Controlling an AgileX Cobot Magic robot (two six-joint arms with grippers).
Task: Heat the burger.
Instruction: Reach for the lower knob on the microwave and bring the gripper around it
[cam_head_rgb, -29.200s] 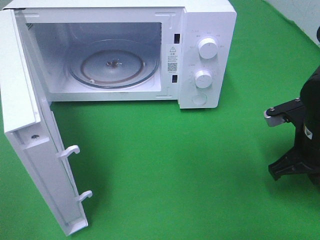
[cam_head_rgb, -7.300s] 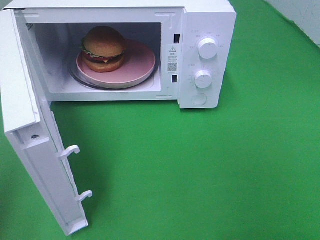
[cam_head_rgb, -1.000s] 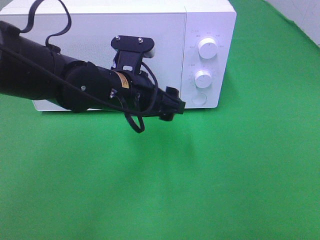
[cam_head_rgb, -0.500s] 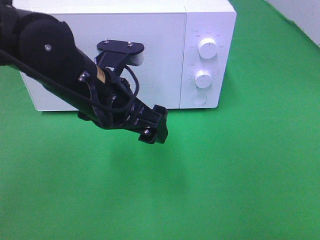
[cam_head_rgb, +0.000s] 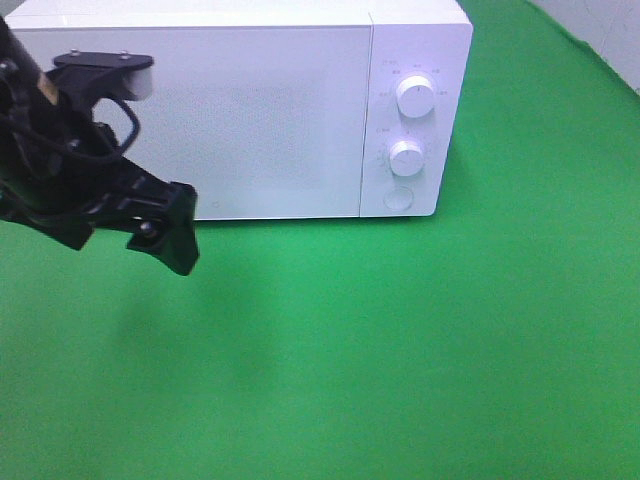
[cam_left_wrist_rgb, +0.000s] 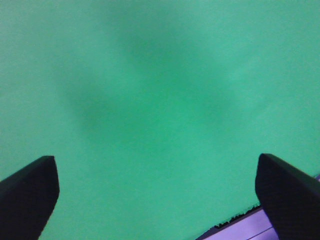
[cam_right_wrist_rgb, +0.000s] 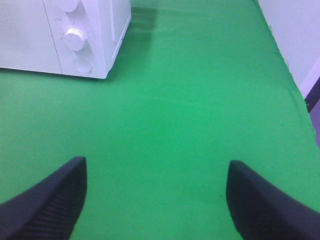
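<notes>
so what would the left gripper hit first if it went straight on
Most likely the bare green cloth: the left gripper, jaws open, points down at it and its wrist view shows nothing else ahead. How far off is unclear.

Microwave door (cam_head_rgb: 250, 120) hides the inside (dial labels (cam_head_rgb: 399, 72) illegible).

The surface (cam_head_rgb: 420, 350) is covered with green cloth of a matt, finely grained finish. The microwave (cam_head_rgb: 420, 40) casing is finished in smooth white with a slight sheen. A fine dotted texture is carried on its door (cam_head_rgb: 250, 120). The upper knob (cam_head_rgb: 415, 96) and lower knob (cam_head_rgb: 406, 157) appear moulded in smooth white plastic. The left claw (cam_left_wrist_rgb: 155, 200) is finished matt black. A faint woven texture is visible on the fingers (cam_right_wrist_rgb: 47, 205) of the right claw (cam_right_wrist_rgb: 155, 200).
</notes>
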